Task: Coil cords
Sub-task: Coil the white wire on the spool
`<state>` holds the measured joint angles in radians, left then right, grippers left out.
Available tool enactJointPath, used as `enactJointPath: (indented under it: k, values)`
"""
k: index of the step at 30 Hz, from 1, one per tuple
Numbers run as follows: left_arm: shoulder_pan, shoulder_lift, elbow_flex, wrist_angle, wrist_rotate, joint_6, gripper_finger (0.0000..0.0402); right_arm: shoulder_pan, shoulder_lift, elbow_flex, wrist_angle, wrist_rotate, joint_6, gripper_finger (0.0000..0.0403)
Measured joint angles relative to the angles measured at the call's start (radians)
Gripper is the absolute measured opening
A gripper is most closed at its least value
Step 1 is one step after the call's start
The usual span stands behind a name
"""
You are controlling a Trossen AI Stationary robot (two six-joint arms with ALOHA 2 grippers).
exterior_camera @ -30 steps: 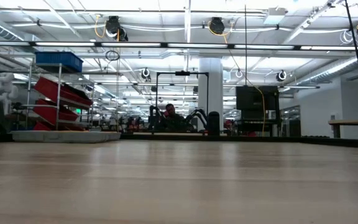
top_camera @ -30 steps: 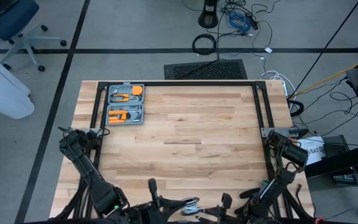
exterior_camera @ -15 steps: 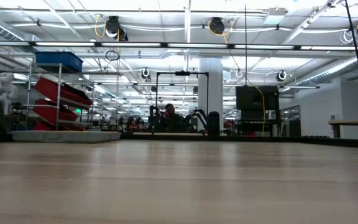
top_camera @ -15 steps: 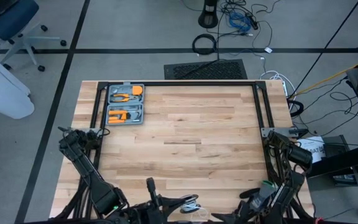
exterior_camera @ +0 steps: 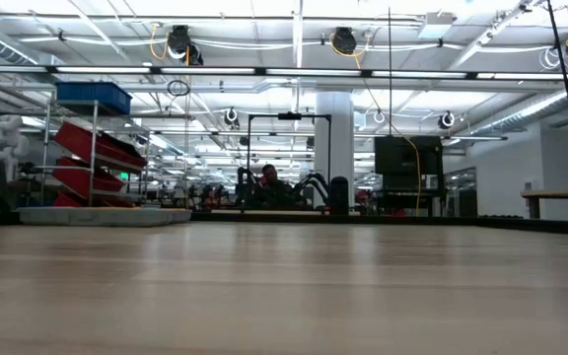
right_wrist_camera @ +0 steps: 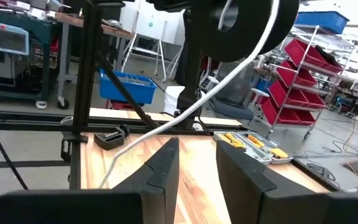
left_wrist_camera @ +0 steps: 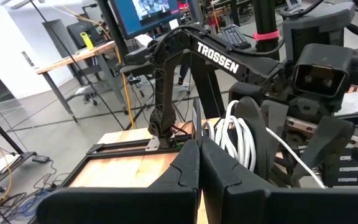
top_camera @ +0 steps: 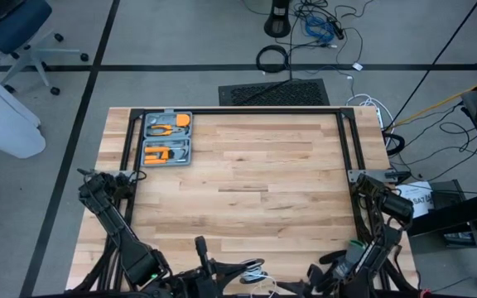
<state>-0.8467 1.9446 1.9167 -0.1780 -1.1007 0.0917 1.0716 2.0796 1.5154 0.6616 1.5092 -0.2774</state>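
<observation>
Now your left pincer (left_wrist_camera: 197, 165) pressed together at the tabletop's (top_camera: 247, 165) near edge, white cord (left_wrist_camera: 235, 134) coiled beside it, right pincer (right_wrist_camera: 194, 165) apart, cord running above it.

Bright, even light falls from ceiling fixtures (exterior_camera: 343, 41) visible in the low view, leaving only faint shadows on the tabletop (top_camera: 247, 182); the tabletop's near part there is soft and unfocused, and the close dark fingers (left_wrist_camera: 185, 180) blur in both wrist views
</observation>
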Motion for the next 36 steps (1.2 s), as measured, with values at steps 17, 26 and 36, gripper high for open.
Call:
enactJointPath:
  k: [17,26,36]
  values:
    - [0.000,0.000,0.000,-0.026,-0.021,-0.007,0.0001,0.024,0.000,0.000,0.123,-0.192,-0.088,0.0093]
    - [0.000,0.000,0.000,-0.024,-0.023,0.000,0.0001,-0.033,-0.009,0.000,0.090,-0.512,-0.098,0.0093]
    - [-0.020,0.000,0.000,-0.018,-0.115,0.030,0.0001,-0.106,-0.303,0.000,-0.492,-0.882,0.143,0.0093]
